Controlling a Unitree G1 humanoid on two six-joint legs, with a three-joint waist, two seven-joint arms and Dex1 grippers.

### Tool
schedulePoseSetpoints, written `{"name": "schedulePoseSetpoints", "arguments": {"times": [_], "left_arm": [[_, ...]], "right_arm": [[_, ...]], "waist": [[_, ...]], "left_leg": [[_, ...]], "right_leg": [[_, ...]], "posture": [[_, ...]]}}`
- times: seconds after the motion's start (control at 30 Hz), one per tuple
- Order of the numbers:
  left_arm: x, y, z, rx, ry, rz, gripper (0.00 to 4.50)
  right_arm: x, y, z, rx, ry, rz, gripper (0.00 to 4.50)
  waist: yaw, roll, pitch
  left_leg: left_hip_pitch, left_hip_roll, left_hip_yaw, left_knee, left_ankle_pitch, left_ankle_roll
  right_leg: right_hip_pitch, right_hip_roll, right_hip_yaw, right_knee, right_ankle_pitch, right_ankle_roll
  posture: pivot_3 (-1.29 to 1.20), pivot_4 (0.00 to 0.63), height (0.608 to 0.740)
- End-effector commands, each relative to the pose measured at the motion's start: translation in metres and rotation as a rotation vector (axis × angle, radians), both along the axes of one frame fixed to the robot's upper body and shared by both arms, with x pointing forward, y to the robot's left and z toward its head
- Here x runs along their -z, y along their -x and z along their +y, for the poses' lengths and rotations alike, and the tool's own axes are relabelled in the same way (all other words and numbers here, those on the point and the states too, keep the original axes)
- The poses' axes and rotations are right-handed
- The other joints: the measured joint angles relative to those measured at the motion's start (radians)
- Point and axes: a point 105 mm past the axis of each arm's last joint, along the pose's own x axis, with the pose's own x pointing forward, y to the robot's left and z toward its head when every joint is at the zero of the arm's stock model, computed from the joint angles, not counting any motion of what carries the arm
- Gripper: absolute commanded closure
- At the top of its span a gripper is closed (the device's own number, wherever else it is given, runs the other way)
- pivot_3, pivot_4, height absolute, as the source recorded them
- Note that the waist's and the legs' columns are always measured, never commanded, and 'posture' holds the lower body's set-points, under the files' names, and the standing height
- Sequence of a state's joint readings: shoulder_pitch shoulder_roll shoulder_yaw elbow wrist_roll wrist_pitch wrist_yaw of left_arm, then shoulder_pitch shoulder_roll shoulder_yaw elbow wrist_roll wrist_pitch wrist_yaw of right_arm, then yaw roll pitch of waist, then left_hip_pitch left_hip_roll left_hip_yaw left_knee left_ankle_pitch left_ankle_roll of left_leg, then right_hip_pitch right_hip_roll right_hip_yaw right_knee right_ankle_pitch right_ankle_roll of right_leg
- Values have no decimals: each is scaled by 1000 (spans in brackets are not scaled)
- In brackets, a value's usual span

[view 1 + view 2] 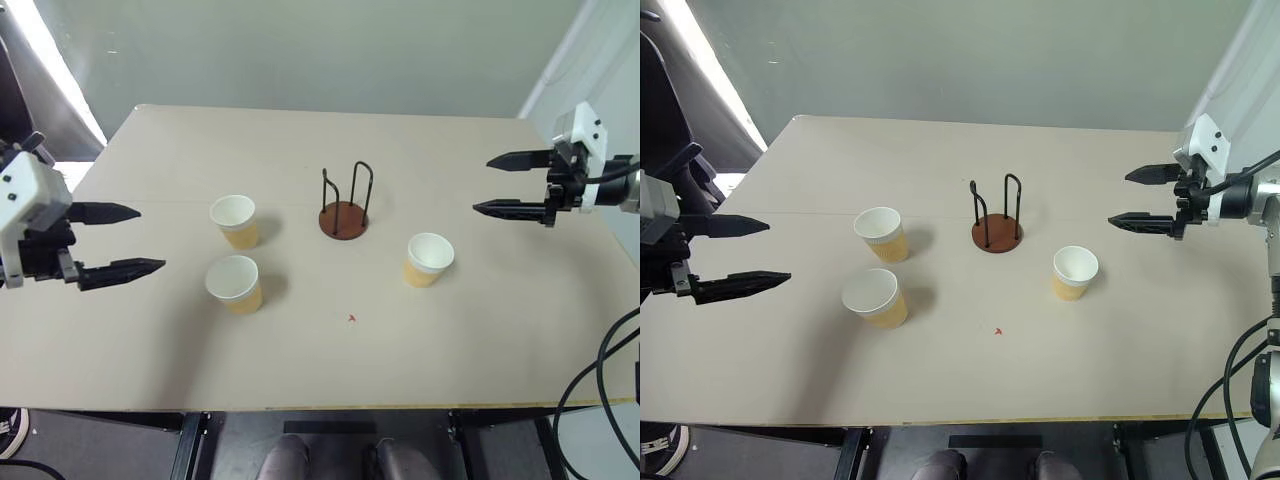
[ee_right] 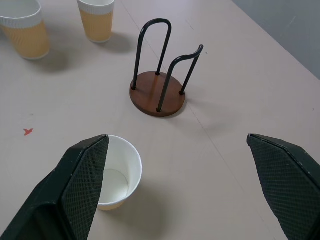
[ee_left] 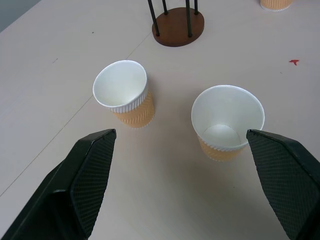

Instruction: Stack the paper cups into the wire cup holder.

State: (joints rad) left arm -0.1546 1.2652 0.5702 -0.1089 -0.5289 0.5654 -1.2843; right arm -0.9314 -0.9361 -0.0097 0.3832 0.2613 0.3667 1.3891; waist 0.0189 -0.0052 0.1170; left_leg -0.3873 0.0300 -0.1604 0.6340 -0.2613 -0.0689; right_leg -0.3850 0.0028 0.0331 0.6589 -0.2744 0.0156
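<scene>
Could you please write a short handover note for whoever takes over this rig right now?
Left end effector: open, empty, hanging over the table's left edge, facing the two left cups.
Right end effector: open, empty, over the table's right side.
Wire cup holder: upright mid-table, nothing in it.
Paper cups: all three upright on the table, apart from each other. Two are left of the holder, one farther back and one nearer the front; the third is right of the holder.
Done: no cup stacked yet.
Left: pick up each cup and stack all three in the holder.
</scene>
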Motion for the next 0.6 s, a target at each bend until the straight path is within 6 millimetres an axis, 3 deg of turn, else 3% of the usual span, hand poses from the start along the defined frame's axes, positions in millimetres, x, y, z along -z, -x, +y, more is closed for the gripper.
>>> {"name": "schedulePoseSetpoints", "arguments": {"times": [0.03, 0.2, 0.3, 0.43, 0.6], "left_arm": [[-10, 1, -3, 13, -10, -38, 39], [-11, 1, -3, 16, -9, -41, 39], [-9, 1, -7, 31, 1, -38, 39], [-3, -8, -24, 54, 16, -68, 39], [5, -11, -47, 102, 53, -68, 39]], "right_arm": [[-17, 1, -5, 21, 16, -71, 0], [-26, -1, -5, 21, -41, -79, 0], [-30, -3, 19, -49, -110, -69, 0], [-28, -29, 48, -1, -163, -121, 0], [-9, -50, 89, 40, -224, -35, 0]], "waist": [[0, 0, 0], [0, 0, 0], [-2, 0, 0], [-9, 0, 0], [-6, 0, 0]], "left_leg": [[0, 0, 0, 0, 0, 0], [0, 0, 0, 0, 0, 0], [0, 0, 0, -1, 0, 0], [4, 1, 2, -1, 0, 0], [2, 1, 1, -1, 0, -1]], "right_leg": [[0, 0, 0, 0, 0, 0], [0, 0, 0, 0, 0, 0], [0, 0, 0, 0, 0, 0], [0, 1, 2, 1, 0, 0], [-3, 1, 2, 3, 0, -1]], "posture": [[0, 150, 740], [0, 150, 740], [0, 150, 740], [0, 150, 740], [0, 150, 740]]}}
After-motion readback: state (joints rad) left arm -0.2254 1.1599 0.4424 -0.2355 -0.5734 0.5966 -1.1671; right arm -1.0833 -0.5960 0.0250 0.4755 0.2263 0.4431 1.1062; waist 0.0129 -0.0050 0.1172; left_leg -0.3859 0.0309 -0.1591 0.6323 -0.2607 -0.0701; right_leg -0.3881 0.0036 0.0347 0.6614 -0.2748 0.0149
